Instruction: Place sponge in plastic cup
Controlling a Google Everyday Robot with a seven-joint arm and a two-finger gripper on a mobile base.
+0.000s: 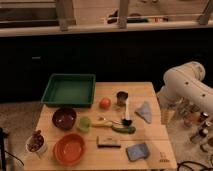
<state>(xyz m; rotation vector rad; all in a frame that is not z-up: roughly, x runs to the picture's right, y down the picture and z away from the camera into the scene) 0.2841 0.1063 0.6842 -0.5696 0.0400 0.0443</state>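
one sponge [137, 151], one plastic cup [84, 124], two bowls [64, 118] [69, 148]; pincer [166, 116] right of table [146, 90], state unclear.

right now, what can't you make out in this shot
- gripper: camera view, not visible; the arm drops beside the table's right edge, its end lost in dark clutter.
- plastic cup: camera view, inside too small to tell if empty.
- white cup, front left: contents too small to name.
- bottles: cut off by the right frame edge.

Dim warm light (table [140, 93] brightest), gripper unseen at right
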